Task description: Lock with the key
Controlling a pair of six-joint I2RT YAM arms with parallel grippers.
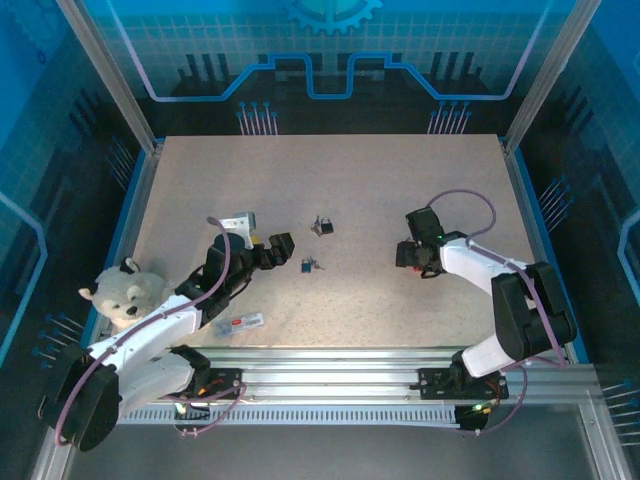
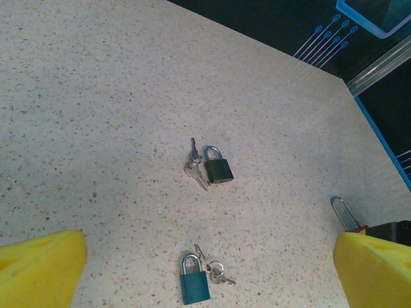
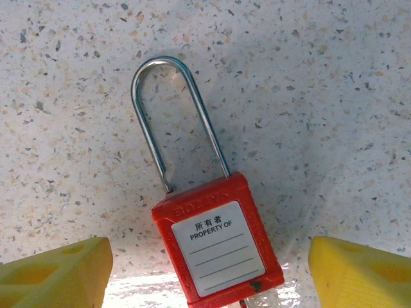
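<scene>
Right hand (image 3: pixel 209 256) hangs released, fingers straddling the red padlock (image 3: pixel 218 247) lying flat on the surface (image 1: pixel 350 180) at right, probably to clamp its body, while left hand (image 2: pixel 209 247), also released, faces the teal padlock (image 2: pixel 194 283) and keys (image 2: pixel 218 274) mid-surface.

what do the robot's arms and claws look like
The left arm and right arm both have white shells with bulky black joints. A thin purple-grey cable loops along each one. The left claw and right claw look black from above. The wrist views show their fingers as blocky yellow wedges.
</scene>
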